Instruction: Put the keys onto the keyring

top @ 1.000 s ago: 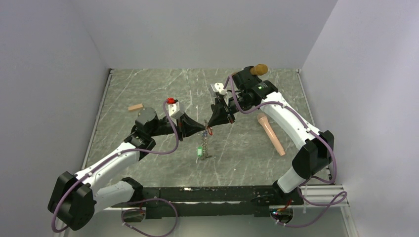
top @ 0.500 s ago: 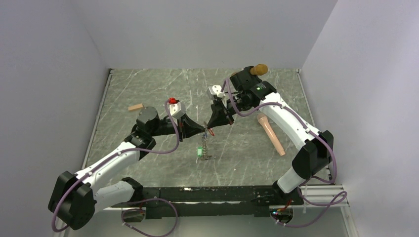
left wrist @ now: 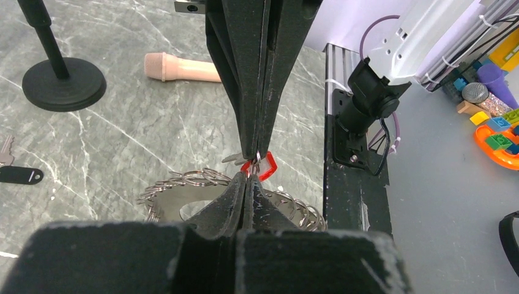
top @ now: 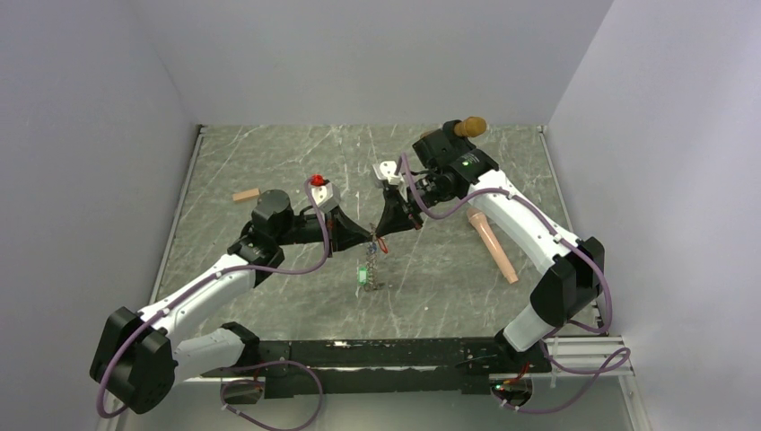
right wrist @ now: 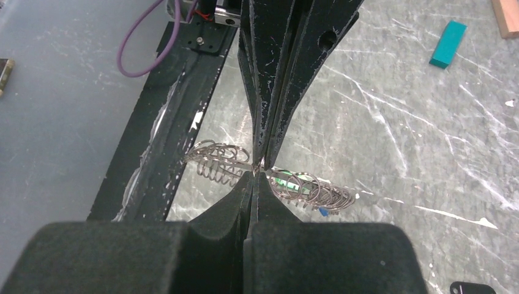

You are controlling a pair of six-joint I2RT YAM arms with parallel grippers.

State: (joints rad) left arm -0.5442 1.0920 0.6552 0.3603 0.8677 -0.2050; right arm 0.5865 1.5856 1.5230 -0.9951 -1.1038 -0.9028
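Both grippers meet tip to tip above the middle of the table. My left gripper (top: 366, 241) (left wrist: 247, 176) is shut on the keyring (top: 370, 269), a loop of thin metal coils that hangs down from the fingertips (left wrist: 183, 180) (right wrist: 309, 190). My right gripper (top: 380, 232) (right wrist: 255, 176) is shut on the small ring of the red-tagged key (left wrist: 264, 166), right against the left fingertips. A green tag (right wrist: 284, 182) and a blue tag (right wrist: 322, 211) hang among the coils. Another key with a black tag (left wrist: 18, 175) lies on the table.
A pink microphone (top: 492, 242) lies right of the grippers. A black round stand base (left wrist: 64, 82) stands behind the right arm. A tan block (top: 246, 194) lies at the far left and a teal block (right wrist: 448, 43) beside it. The black base rail (top: 386, 352) runs along the near edge.
Both wrists have shifted slightly, the left one up and right, the right one left and down. The fingertips stay together at the same spot, both shut.
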